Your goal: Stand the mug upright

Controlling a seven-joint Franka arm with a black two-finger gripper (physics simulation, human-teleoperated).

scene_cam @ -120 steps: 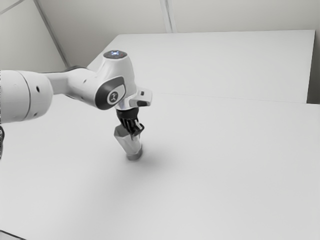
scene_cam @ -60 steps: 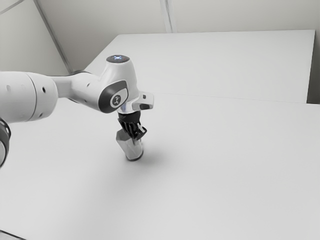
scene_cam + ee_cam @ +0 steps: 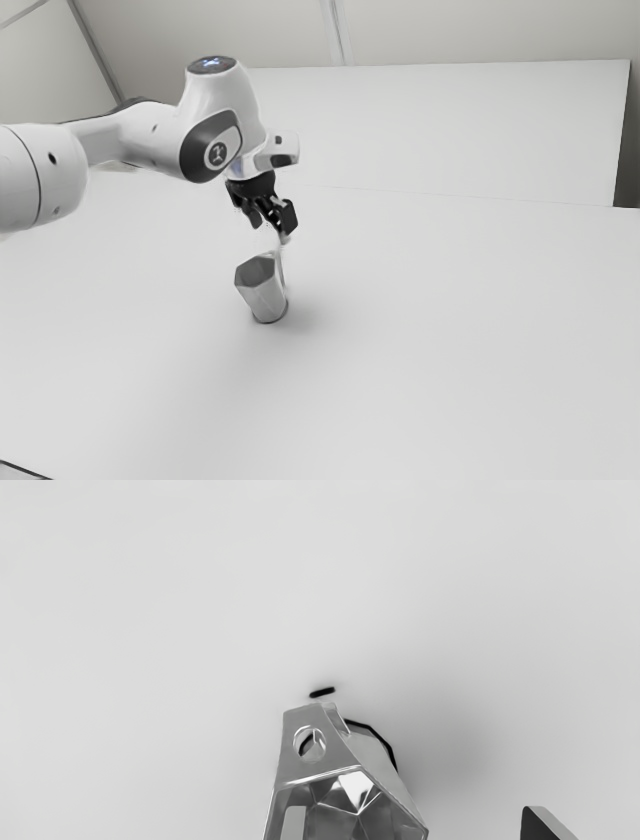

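Right now, the gripper (image 3: 271, 229) is hanging above the mug (image 3: 262, 297), its fingers standing wide apart and gripping nothing. Below it, the mug is standing upright on the table (image 3: 430, 340), resting on its base, with its mouth facing up toward the gripper. Seen in the exterior view, the body is sitting lower than the fingertips, while the handle (image 3: 305, 717) is rising close beneath the fingertip nearer the exterior view's right. In the wrist view, one finger (image 3: 294, 825) is crossing in front of the mug's open mouth, and the other finger (image 3: 547, 825) is pointing down past the outside of the mug, well apart from its wall. Between that outer finger and the mug, a strip of bare table is showing. Beneath the gripper, the mug is displaying shiny, flat-sided walls and a many-cornered rim; the handle is spreading out from that rim as a broad plate with a round hole in it. Just beyond the handle's outer end, a short dark mark (image 3: 322, 692) is lying on the table, and a dark edge (image 3: 371, 727) is tracing part of the mug's base. Above the gripper, the white arm (image 3: 155, 140) is reaching in from the exterior view's left.
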